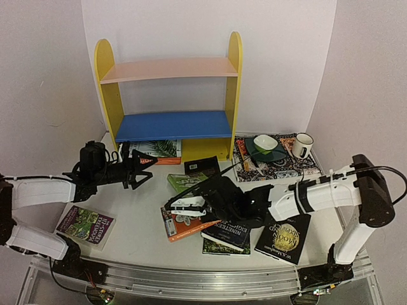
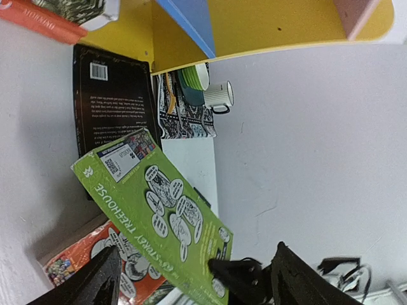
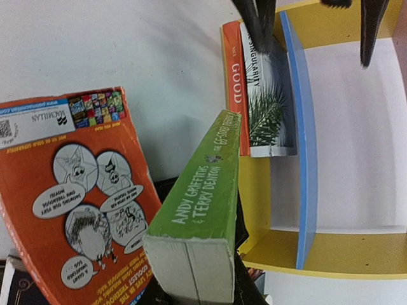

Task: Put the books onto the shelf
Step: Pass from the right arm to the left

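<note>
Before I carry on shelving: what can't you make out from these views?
Right gripper fingertips: the green book covers them in the right wrist view; its own body hides them from above.
Dark books near the front edge: top view, the right arm covers their far parts; count unclear.
Palm-leaf book: top view, the blue board hides its back.
Black book text: left wrist view, too small.
</note>
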